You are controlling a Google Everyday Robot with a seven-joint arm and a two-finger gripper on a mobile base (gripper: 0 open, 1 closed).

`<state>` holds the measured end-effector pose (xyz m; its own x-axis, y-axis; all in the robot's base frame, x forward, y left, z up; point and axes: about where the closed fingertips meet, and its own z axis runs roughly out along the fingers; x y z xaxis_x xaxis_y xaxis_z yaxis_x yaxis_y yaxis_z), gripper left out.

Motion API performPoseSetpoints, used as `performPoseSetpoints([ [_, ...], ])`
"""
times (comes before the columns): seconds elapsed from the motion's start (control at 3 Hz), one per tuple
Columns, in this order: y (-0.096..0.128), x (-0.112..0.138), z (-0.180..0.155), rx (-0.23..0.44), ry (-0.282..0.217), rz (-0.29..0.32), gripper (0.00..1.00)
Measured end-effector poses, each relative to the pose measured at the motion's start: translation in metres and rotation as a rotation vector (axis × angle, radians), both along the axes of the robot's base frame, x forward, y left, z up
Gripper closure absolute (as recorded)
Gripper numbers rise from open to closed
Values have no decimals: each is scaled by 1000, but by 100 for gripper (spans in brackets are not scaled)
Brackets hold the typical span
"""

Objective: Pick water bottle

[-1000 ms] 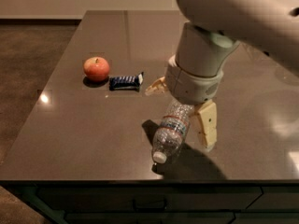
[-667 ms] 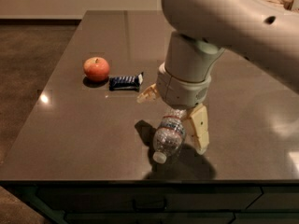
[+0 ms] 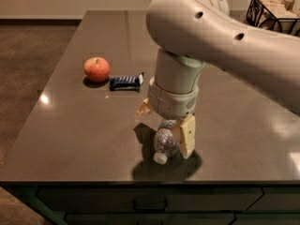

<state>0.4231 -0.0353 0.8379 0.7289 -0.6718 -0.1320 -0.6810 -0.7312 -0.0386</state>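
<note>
The water bottle (image 3: 165,144), clear ribbed plastic with a white cap (image 3: 160,158), lies on the dark table (image 3: 84,135) near its front edge, cap toward the front. My gripper (image 3: 165,123) is lowered straight over it. One tan finger (image 3: 187,137) stands at the bottle's right side and the other (image 3: 143,108) at its upper left, so the bottle lies between them. The gripper is open. The wrist hides the bottle's far end and its label.
A red apple (image 3: 97,69) and a dark blue snack bar (image 3: 125,82) lie at the left middle of the table. A black wire basket (image 3: 274,11) stands at the back right. The table's front edge runs just below the bottle.
The arm has swung left and lowered, so the wrist now stands over the bottle with the fingers down on either side of it. The bottle has stayed in place.
</note>
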Motion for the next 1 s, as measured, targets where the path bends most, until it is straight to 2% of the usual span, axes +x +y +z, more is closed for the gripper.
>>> performPoseSetpoints([
  [0.33,0,3,0,-4,-5,-11,41],
  [0.67,-1,8,13,29,-18,-63,64],
  [1.0,-5,15,40,103,-4,-151,88],
])
